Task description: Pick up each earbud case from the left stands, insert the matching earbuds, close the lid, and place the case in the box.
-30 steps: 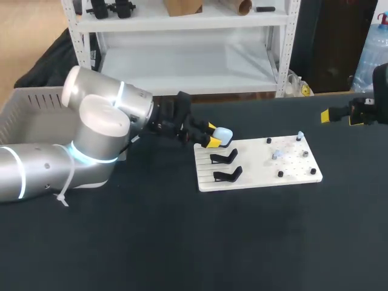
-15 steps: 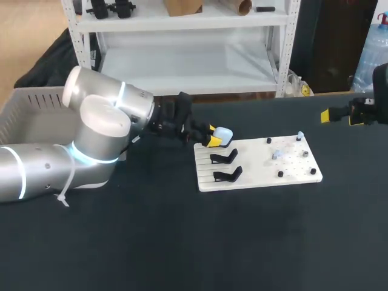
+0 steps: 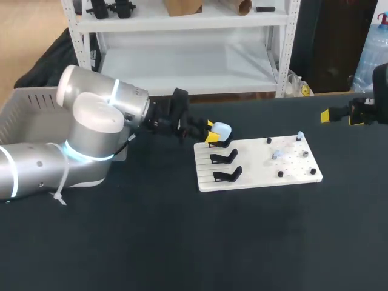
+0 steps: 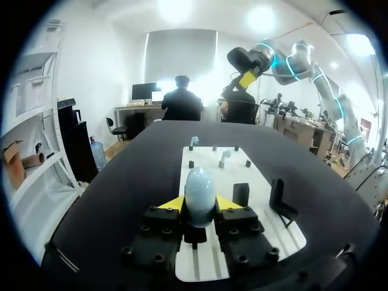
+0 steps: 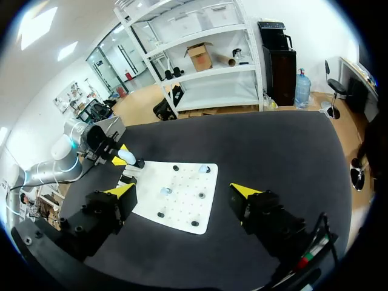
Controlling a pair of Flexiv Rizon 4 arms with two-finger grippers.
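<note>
Box (image 3: 27,112) sits far left, partly behind the L arm (image 3: 91,130). The L gripper (image 3: 212,134) is clamped on the earbud case (image 4: 199,193), with 1 yellow tip pressed to each flank. It holds the case at the rearmost stand on the left end of the white board (image 3: 291,173). Can't tell whether the case rests on that stand or is just clear of it.

Risks, as a judgement:
- The shell is smooth and rounded and the tips are narrow, so a quick lift or swing toward the box could let it twist or squirt out.
- If the case is hooked on its stand, a sideways pull could drag the board and shake the earbuds (image 3: 276,154) off their spots among the pegs on the right half.
- The 2 front stands (image 3: 225,159) are just beside the fingers and could get clipped.
- The R gripper (image 3: 339,115) hangs at the table's right rear edge, fingers wide apart, holding nothing, well apart from the board. It has far to come, so a misaligned approach to such small buds is likely.

The case is pale blue-white, glossy and egg-shaped. It stands upright between the tips, narrow end up. No lid seam shows, so open vs closed can't be confirmed; it looks closed.
</note>
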